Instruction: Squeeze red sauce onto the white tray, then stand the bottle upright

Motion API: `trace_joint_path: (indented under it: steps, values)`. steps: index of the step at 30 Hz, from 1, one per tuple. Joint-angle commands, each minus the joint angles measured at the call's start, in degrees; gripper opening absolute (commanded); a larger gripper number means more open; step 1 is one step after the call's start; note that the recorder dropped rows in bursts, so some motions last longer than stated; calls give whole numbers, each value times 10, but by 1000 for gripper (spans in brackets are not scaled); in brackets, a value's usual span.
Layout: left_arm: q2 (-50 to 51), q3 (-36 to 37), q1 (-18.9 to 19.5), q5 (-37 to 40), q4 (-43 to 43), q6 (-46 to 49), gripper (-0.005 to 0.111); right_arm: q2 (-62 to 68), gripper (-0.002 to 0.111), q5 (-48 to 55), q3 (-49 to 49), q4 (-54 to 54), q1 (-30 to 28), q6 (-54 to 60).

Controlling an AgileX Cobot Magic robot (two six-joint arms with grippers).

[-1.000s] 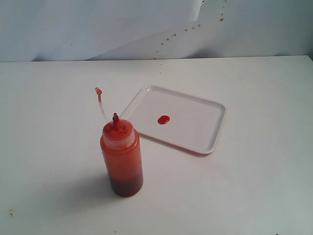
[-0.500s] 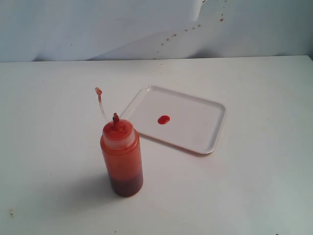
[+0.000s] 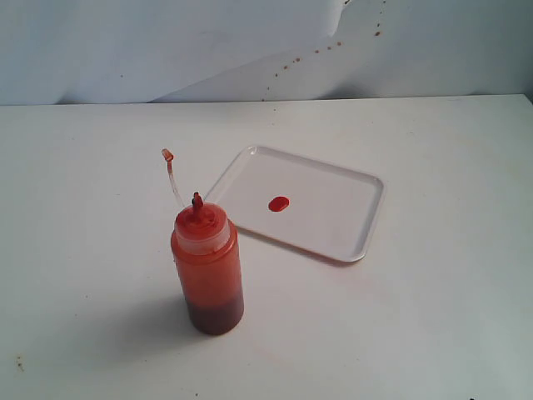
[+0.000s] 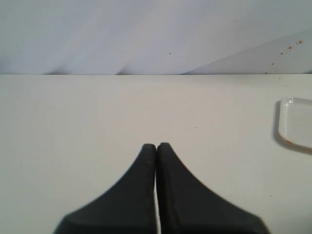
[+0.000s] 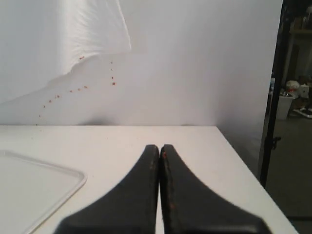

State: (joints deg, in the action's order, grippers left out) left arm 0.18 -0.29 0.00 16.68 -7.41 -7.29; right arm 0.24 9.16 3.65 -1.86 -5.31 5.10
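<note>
A: Where is the bottle (image 3: 207,267), and how will it handle?
B: Upright on the table (image 3: 433,317); the white tray (image 3: 333,218) lies at its two o'clock, bearing a red sauce (image 3: 278,203) blob; probably light, soft-walled, perhaps slick; best taken mid-body.
A: The pincers?
B: Left gripper (image 4: 156,146) and right gripper (image 5: 159,147): jaws pressed together; empty; touching nothing.

My black left gripper (image 4: 156,146) sat shut over the white tabletop (image 4: 97,107). A corner of the flat white plastic tray (image 4: 296,122) showed nearby.
</note>
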Motion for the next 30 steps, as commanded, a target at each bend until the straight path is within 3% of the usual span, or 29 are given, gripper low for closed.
trace_joint_path:
  steps: [1, 30]
  values:
    - [-2, 3, 0, -3, 0, 1, 1, -2, 0, 1, -25, 8, -4, -8]
    - [-2, 3, 0, -3, 0, 1, 1, -2, 0, 97, -36, 3, 7, -6]
